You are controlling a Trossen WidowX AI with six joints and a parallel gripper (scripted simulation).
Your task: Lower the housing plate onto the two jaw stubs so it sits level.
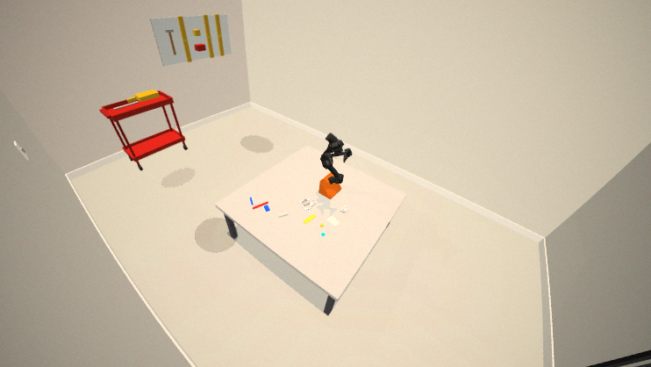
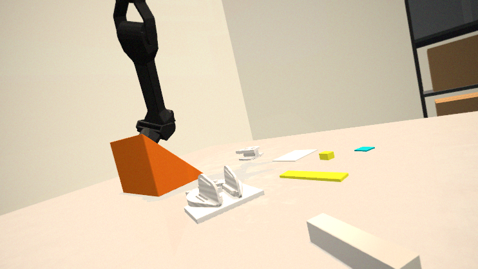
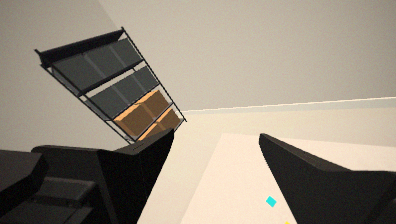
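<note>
My gripper [image 1: 347,157] [image 3: 215,134] is spread wide with nothing between the fingers, raised above the counter [image 1: 350,264] [image 2: 133,233] [image 3: 210,200]. I take the small white stepped piece [image 1: 344,209] [image 2: 248,154] for the housing plate; it sits apart from the jaw assembly [image 1: 306,204] [image 2: 214,198]. I judge it light, stiff and a little slippery, its thin edges perhaps fragile, so I'd pinch the narrow middle block gently. Its broad face points up; its long axis seems to run crosswise in the exterior view, though I can't be sure.

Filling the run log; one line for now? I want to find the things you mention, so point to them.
gripper [image 1: 348,157] [image 3: 215,134]: open, raised | housing plate: not on jaws [image 1: 306,204] [image 2: 217,190] | status: unfinished
</note>
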